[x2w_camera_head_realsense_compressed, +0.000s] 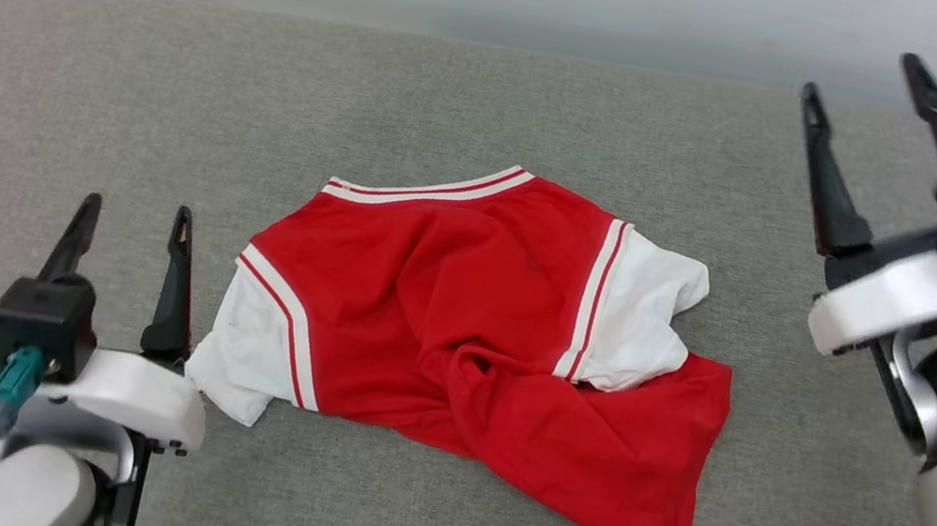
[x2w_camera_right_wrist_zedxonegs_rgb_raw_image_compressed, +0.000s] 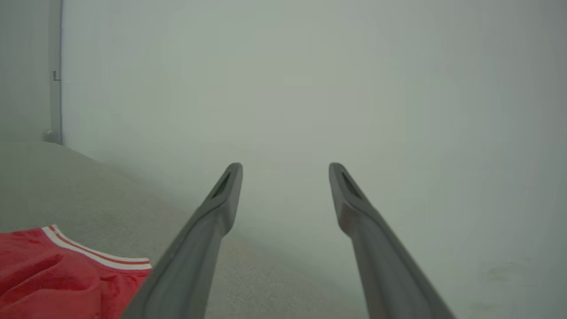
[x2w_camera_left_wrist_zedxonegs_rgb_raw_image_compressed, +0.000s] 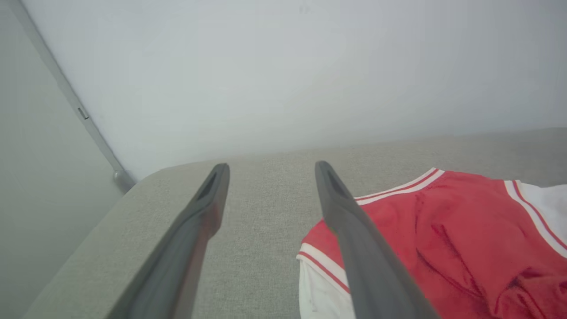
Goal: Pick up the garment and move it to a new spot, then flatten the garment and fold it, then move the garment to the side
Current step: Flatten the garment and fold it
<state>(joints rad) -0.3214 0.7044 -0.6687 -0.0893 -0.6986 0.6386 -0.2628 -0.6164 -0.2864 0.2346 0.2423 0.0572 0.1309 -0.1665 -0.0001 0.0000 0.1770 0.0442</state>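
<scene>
Left gripper (x2w_camera_head_realsense_compressed: 137, 205), jaws spread and empty, hovers over the grey cushion (x2w_camera_head_realsense_compressed: 78, 93), the crumpled red jersey T-shirt (x2w_camera_head_realsense_compressed: 459, 319) lying just beside its right finger and well apart from the equally spread right gripper (x2w_camera_head_realsense_compressed: 860, 74), so flattening seems next, calling for pinches on its edges.

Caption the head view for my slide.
Crumpled jersey on grey surface; left gripper and right gripper open beside it.

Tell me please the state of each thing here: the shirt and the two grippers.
garment: crumpled and twisted on the grey surface, not flattened, not held.
left gripper: open, empty, beside the white sleeve.
right gripper: open, empty, apart from the garment.
</scene>
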